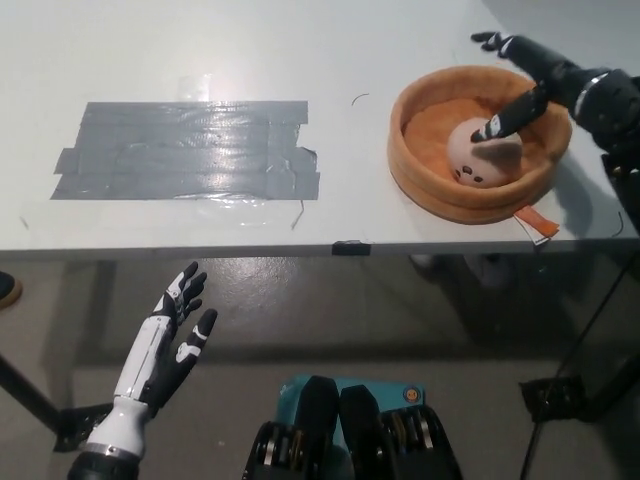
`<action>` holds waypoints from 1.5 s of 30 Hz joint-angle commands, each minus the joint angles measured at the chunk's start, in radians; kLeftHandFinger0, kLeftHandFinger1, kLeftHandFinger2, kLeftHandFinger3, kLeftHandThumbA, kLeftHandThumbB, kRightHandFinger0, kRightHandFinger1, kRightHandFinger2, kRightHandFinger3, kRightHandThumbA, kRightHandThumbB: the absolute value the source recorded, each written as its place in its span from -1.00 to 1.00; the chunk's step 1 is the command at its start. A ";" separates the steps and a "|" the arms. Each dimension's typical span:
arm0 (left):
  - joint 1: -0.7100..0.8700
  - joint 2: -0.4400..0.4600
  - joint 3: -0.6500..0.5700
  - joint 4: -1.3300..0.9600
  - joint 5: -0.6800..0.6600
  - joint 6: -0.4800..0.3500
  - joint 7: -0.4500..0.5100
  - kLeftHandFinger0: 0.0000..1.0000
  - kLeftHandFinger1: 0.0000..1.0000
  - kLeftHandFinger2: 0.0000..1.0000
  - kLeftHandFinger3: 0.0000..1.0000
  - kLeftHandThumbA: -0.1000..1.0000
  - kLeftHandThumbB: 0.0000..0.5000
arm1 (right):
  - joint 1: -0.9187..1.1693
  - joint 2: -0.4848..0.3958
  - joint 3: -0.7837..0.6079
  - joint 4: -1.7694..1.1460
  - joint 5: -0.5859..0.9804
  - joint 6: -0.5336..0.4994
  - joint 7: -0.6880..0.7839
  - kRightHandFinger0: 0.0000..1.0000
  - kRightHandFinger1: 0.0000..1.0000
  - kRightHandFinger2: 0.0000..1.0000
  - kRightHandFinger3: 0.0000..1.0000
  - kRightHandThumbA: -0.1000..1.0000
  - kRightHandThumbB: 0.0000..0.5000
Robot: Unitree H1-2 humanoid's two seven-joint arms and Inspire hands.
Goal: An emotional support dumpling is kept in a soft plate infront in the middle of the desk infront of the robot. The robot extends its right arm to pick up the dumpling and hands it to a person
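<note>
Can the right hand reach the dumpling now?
Probably yes: the right hand is open above the soft plate, one finger at the dumpling, and nothing covers it. The left hand is held up in front of the desk.

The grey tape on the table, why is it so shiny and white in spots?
In the head view, overhead light bounces off the smooth grey tape, leaving pale glare streaks along its top and lower edge. The white table also looks washed out. The orange plate and the black right robot hand show no glare and look sharp.
</note>
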 commanded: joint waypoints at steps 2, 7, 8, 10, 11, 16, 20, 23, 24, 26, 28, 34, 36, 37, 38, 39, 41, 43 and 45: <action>-0.024 0.004 0.009 -0.024 0.003 -0.032 0.004 1.00 1.00 1.00 1.00 0.66 0.07 | -0.023 0.009 -0.004 -0.004 -0.022 -0.014 0.009 1.00 1.00 1.00 1.00 0.99 0.60; -0.027 0.004 0.010 -0.023 0.006 -0.027 0.007 1.00 1.00 1.00 1.00 0.64 0.06 | -0.023 0.011 -0.004 0.005 -0.026 -0.020 0.020 1.00 1.00 1.00 1.00 1.00 0.62; -0.027 0.004 0.010 -0.023 0.008 -0.025 0.008 1.00 1.00 1.00 1.00 0.64 0.07 | -0.023 0.010 -0.002 0.007 -0.030 -0.020 0.020 1.00 1.00 1.00 1.00 1.00 0.63; -0.027 0.007 0.009 -0.022 0.012 -0.026 0.007 1.00 1.00 1.00 1.00 0.65 0.06 | -0.026 0.009 0.003 0.013 -0.037 -0.028 0.020 1.00 1.00 1.00 1.00 1.00 0.61; -0.027 0.007 0.009 -0.022 0.012 -0.027 0.007 1.00 1.00 1.00 1.00 0.64 0.05 | -0.026 0.008 0.006 0.013 -0.041 -0.029 0.020 1.00 1.00 1.00 1.00 1.00 0.62; -0.025 0.003 0.011 -0.017 0.002 -0.032 0.007 1.00 1.00 1.00 1.00 0.60 0.04 | -0.028 -0.007 0.053 0.014 -0.106 -0.030 0.011 1.00 1.00 1.00 1.00 1.00 0.54; -0.028 0.005 0.009 -0.019 0.008 -0.030 0.006 1.00 1.00 1.00 1.00 0.61 0.02 | -0.038 -0.015 0.082 0.043 -0.137 -0.043 0.001 1.00 1.00 1.00 1.00 1.00 0.61; -0.027 0.003 0.011 -0.021 0.005 -0.028 0.007 1.00 1.00 1.00 1.00 0.62 0.02 | -0.047 -0.017 0.091 0.075 -0.150 -0.061 -0.013 1.00 1.00 1.00 1.00 1.00 0.63; -0.026 0.002 0.012 -0.020 0.004 -0.031 0.009 1.00 1.00 1.00 1.00 0.62 0.03 | -0.049 -0.019 0.093 0.078 -0.155 -0.059 -0.011 1.00 1.00 1.00 1.00 1.00 0.63; -0.026 0.002 0.012 -0.021 0.006 -0.029 0.010 1.00 1.00 1.00 1.00 0.62 0.04 | -0.050 -0.020 0.095 0.082 -0.160 -0.057 -0.009 1.00 1.00 1.00 1.00 1.00 0.62; -0.028 0.004 0.010 -0.019 0.009 -0.028 0.007 1.00 1.00 1.00 1.00 0.64 0.04 | -0.047 -0.019 0.095 0.090 -0.160 -0.063 -0.009 1.00 1.00 1.00 1.00 1.00 0.59; -0.028 0.005 0.010 -0.024 0.008 -0.021 0.006 1.00 1.00 1.00 1.00 0.66 0.07 | -0.030 -0.011 0.090 0.116 -0.160 -0.067 -0.003 1.00 1.00 1.00 1.00 1.00 0.64; -0.028 0.005 0.010 -0.020 0.004 -0.026 0.004 1.00 1.00 1.00 1.00 0.65 0.06 | -0.023 -0.006 0.078 0.138 -0.145 -0.089 -0.010 1.00 1.00 1.00 1.00 1.00 0.65; -0.028 0.005 0.010 -0.019 0.004 -0.026 0.004 1.00 1.00 1.00 1.00 0.65 0.05 | -0.021 -0.005 0.075 0.144 -0.143 -0.096 -0.013 1.00 1.00 1.00 1.00 1.00 0.69; -0.028 0.005 0.010 -0.019 0.005 -0.026 0.005 1.00 1.00 1.00 1.00 0.65 0.05 | -0.019 -0.003 0.073 0.148 -0.142 -0.099 -0.015 1.00 1.00 1.00 1.00 1.00 0.70; -0.028 0.005 0.010 -0.019 0.008 -0.026 0.006 1.00 1.00 1.00 1.00 0.65 0.06 | -0.020 -0.001 0.072 0.156 -0.141 -0.107 -0.017 1.00 1.00 1.00 1.00 1.00 0.70; -0.028 0.005 0.010 -0.021 0.008 -0.028 0.006 1.00 1.00 1.00 1.00 0.65 0.04 | -0.015 0.002 0.066 0.156 -0.137 -0.106 -0.014 1.00 1.00 1.00 1.00 1.00 0.69; -0.037 0.006 0.009 -0.019 0.006 -0.028 0.003 1.00 1.00 1.00 1.00 0.65 0.04 | -0.020 0.004 0.055 0.160 -0.129 -0.112 -0.011 1.00 1.00 1.00 1.00 1.00 0.67; -0.038 0.007 0.008 -0.020 0.008 -0.024 0.003 1.00 1.00 1.00 1.00 0.66 0.05 | -0.017 0.007 0.043 0.157 -0.123 -0.110 -0.008 1.00 1.00 1.00 1.00 1.00 0.68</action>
